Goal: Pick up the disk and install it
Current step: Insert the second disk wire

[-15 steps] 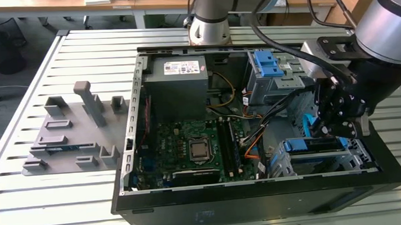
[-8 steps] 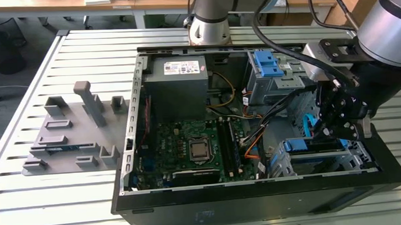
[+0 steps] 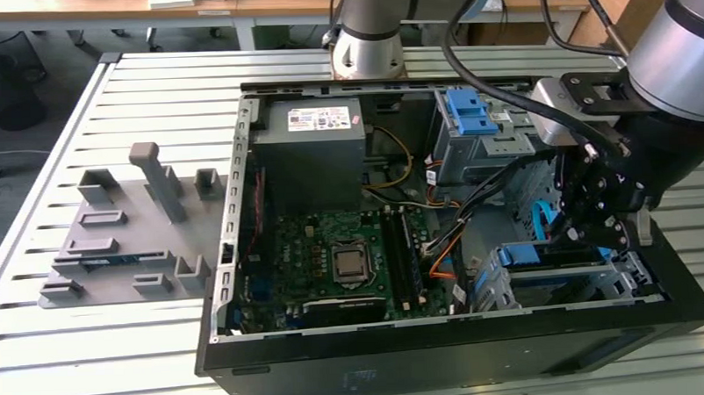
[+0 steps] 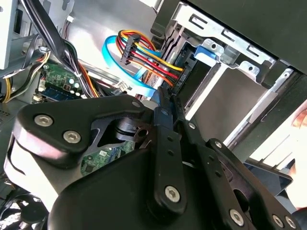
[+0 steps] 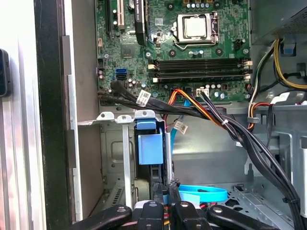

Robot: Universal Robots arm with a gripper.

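Blue-framed disk (image 5: 149,148) sits in the drive cage (image 3: 566,282); the tool (image 5: 165,199), fingers nearly closed, seems to pinch its connector, and loose cables (image 5: 216,117) could snag there

I can read nothing here. The white sticker (image 3: 320,119) on the grey box (image 3: 310,168), well away from my fingers (image 5: 157,207), carries print too fine to make out. A white tag (image 5: 144,98) on the black cables (image 5: 122,92) beyond my fingertips bears marks I cannot read. The black plug (image 4: 178,82) just at my fingertips has white lettering, and I cannot read that either.
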